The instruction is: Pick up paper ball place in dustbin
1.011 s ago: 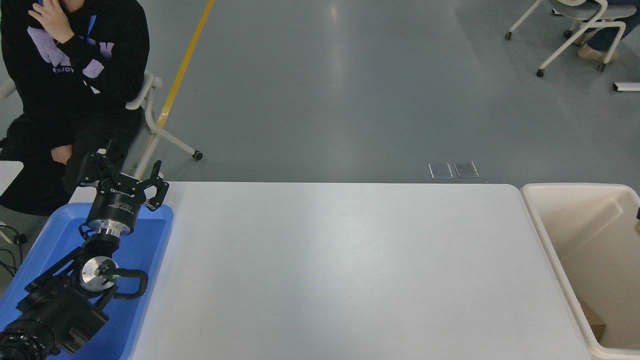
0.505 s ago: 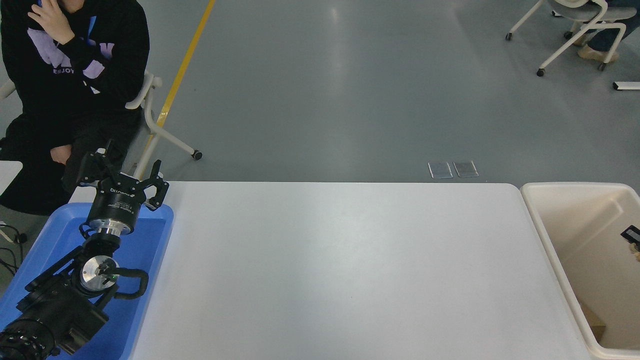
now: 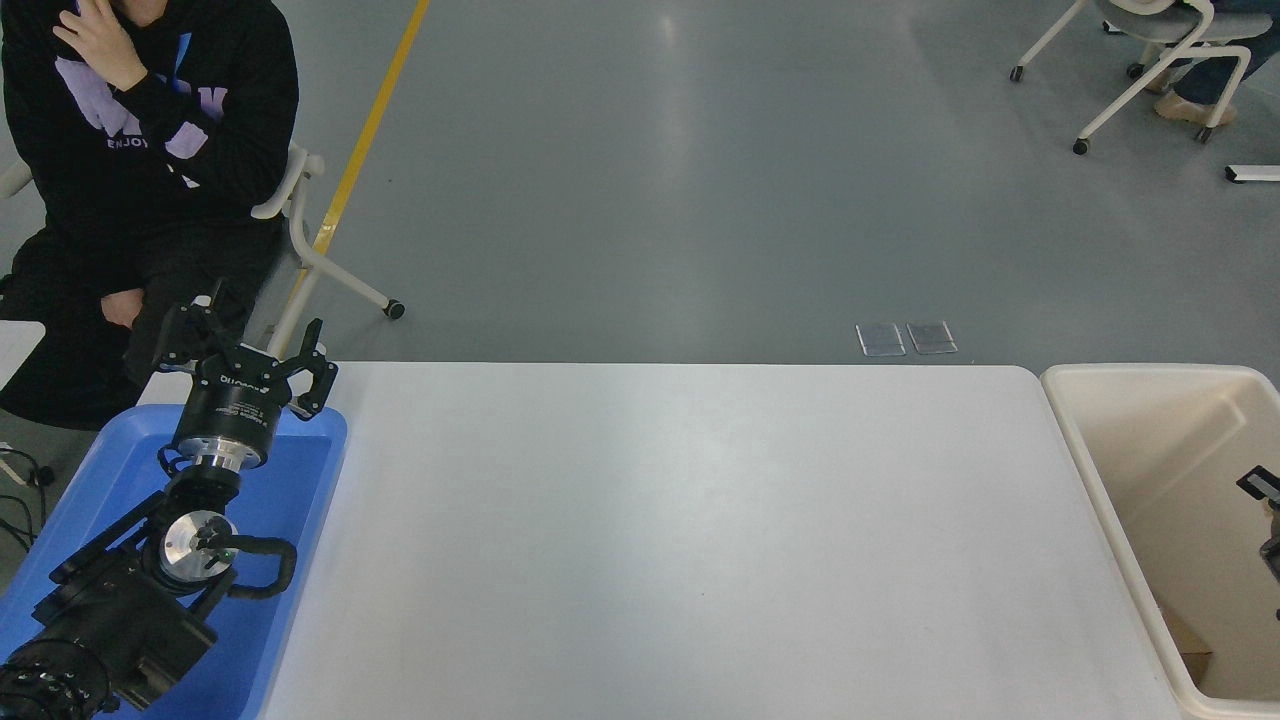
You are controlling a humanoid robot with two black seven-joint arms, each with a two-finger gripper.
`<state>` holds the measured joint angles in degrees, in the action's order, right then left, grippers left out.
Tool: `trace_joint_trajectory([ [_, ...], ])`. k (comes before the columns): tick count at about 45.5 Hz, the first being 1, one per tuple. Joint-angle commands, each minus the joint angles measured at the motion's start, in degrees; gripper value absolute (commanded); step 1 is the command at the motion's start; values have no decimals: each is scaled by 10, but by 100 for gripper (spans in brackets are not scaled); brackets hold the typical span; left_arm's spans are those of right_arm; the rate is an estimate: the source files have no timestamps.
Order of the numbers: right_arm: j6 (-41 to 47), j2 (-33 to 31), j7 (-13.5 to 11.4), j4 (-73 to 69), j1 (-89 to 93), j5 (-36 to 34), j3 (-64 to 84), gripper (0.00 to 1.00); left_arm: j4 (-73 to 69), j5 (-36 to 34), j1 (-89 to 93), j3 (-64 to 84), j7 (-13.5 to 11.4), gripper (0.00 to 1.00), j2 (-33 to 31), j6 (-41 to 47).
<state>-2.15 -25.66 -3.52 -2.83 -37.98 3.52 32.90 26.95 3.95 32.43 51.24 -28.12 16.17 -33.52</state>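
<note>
**Dustbin at the counter's right end, right gripper barely in view**

Dustbin (image 3: 1100,500) stood at the right end of the white counter (image 3: 680,540), its thick cream rim just beside the counter's edge and its far side cut off by the picture's border. Over its interior, at the right edge of the head view, only a sliver of the right gripper (image 3: 1266,510) showed: a dark tip and a darker piece below it. Whether it was spread or closed could not be told, nor whether it held anything. At the bottom of the dustbin, near its lower left wall, lay a tan-brown straight-edged shape that appeared to be a cardboard box (image 3: 1188,640), partly hidden by the rim.

The left gripper (image 3: 245,350) hung over the far end of a shallow blue tray (image 3: 300,520) at the counter's left end, its fingers spread wide and holding nothing, with the black arm running back to the lower left corner.

Beyond the counter's far left corner a person (image 3: 150,170) in a black hooded top sat on a white chair (image 3: 310,240), one hand raised. Two small clear plates (image 3: 906,339) lay on the grey floor past the counter, and another white chair (image 3: 1150,60) stood at the upper right.
</note>
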Motion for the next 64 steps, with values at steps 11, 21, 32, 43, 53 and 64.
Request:
trace_joint_trajectory([
  [11, -48, 3, 0, 3, -2, 0, -5, 72, -1, 0, 0, 0, 0, 99, 0, 0],
  [21, -50, 3, 0, -1, -3, 0, -5, 74, 0, 0, 0, 0, 0, 99, 0, -1],
  [32, -49, -11, 0, -54, -24, -1, -4, 74, 0, 0, 0, 0, 0, 99, 0, -1],
  [43, -50, -43, -1, -91, -38, -1, 1, 74, -1, 0, 0, 0, 0, 99, 0, -1],
  [53, -49, -60, -3, -140, -69, -1, 5, 74, 0, 0, 1, 0, 0, 99, 0, -1],
  [64, -47, -81, -3, -196, -102, -2, 8, 86, 0, 0, 1, 0, 0, 99, 0, -1],
])
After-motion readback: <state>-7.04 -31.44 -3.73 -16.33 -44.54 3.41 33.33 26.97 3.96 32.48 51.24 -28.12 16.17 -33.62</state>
